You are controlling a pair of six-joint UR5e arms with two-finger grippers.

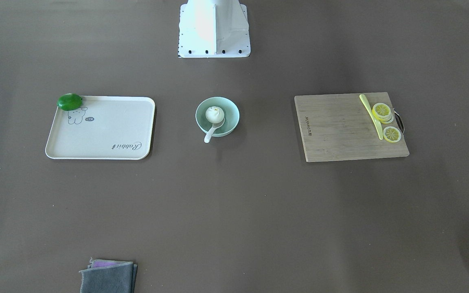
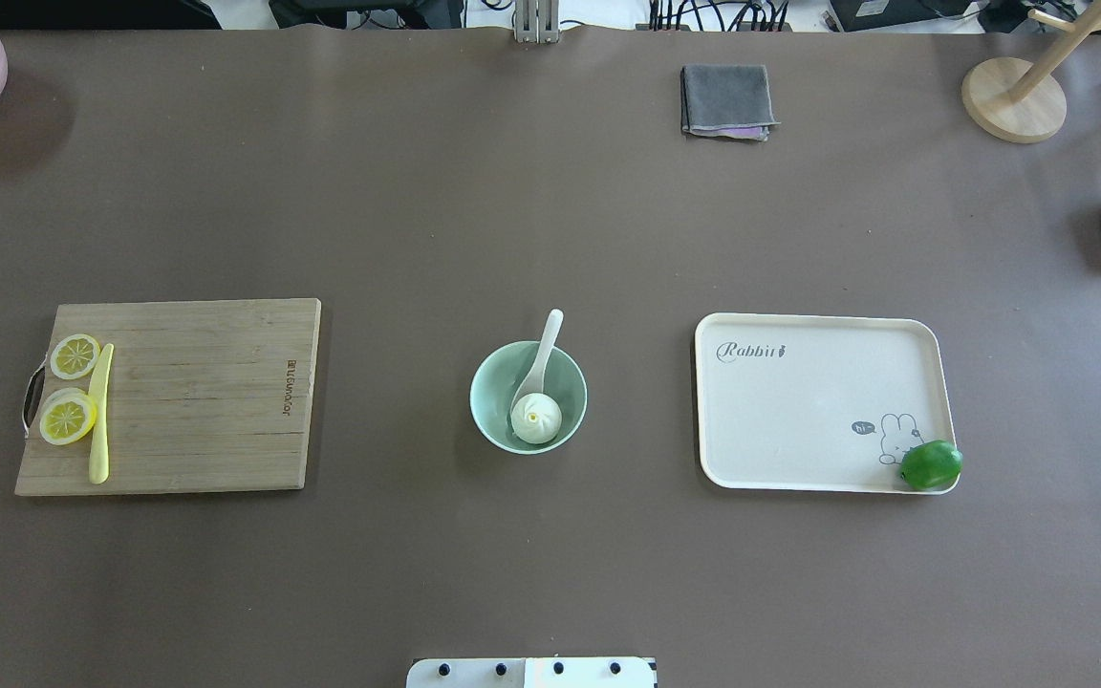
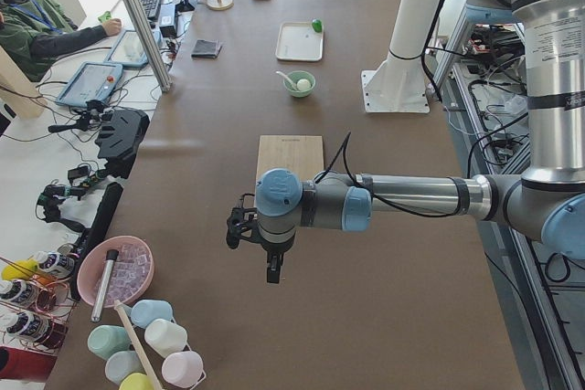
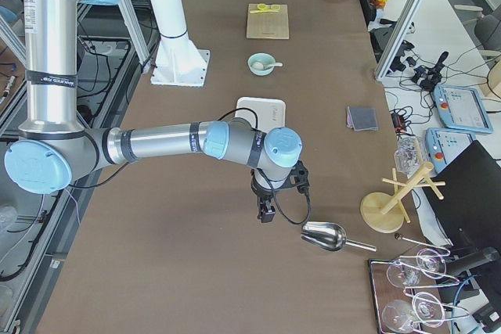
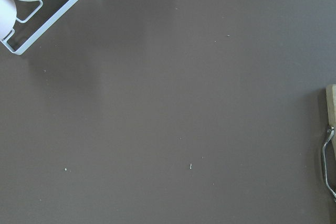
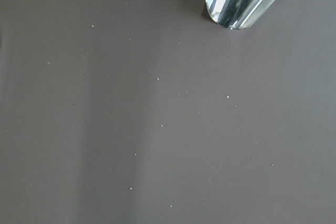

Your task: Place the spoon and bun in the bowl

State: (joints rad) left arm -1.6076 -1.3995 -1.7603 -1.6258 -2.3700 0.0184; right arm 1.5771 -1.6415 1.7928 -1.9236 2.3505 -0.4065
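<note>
Overhead exterior pretty much tells the story: the bowl (image 2: 480, 397) sits mid-table, about halfway between the two ends and a bit closer to the robot's edge than the far one. Inside it, the bun (image 2: 536, 419) rests on the robot-side half. The spoon (image 2: 545, 342) has its scoop down beside the bun and its handle leaning out over the far rim.

So I'd say both items are in and all that's left is to finish cleanly. To do that well, I'd keep both arms out at the table ends and not swing anything low over the middle. That handle sticks out past the rim, so a bump could lever the spoon out.

The left gripper (image 3: 272, 273) hangs over the left end, the right gripper (image 4: 264, 213) over the right end. Only the side cameras catch them, so I can't tell how their fingers are set.

Other holders: the tray (image 2: 799, 420) toward the right end carries only a lime (image 2: 931, 464), on its corner nearest the robot's edge. The cutting board (image 2: 206, 401) toward the left end has lemon slices (image 2: 68, 419) and a knife (image 2: 99, 413).
</note>
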